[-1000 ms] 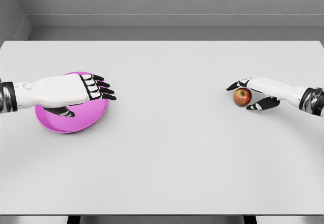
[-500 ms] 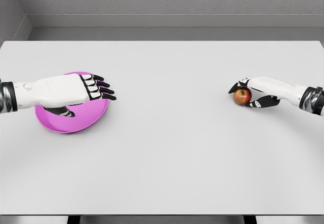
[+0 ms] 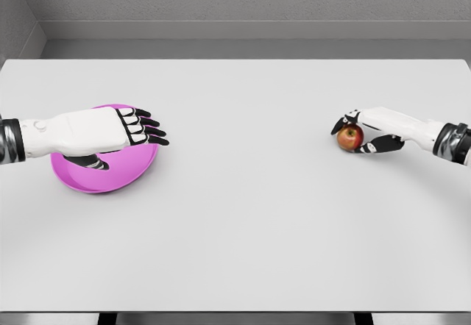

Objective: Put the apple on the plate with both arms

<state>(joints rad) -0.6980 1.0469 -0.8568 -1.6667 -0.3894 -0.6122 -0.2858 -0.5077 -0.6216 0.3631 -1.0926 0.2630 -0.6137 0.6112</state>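
The left hand [image 3: 110,130] lies across the pink plate [image 3: 118,178], hiding the plate's far rim and much of its middle; whether the palm touches the plate cannot be told. The right hand [image 3: 372,130] covers the apple [image 3: 350,138] on its right side, and the thumb's contact beneath is too small to judge. Both forearms are cut off by the picture's side edges. The table [image 3: 243,229] runs past both side edges.

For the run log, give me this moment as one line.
right hand: shut on apple, at table level | left hand: open over pink plate | apple not yet on plate
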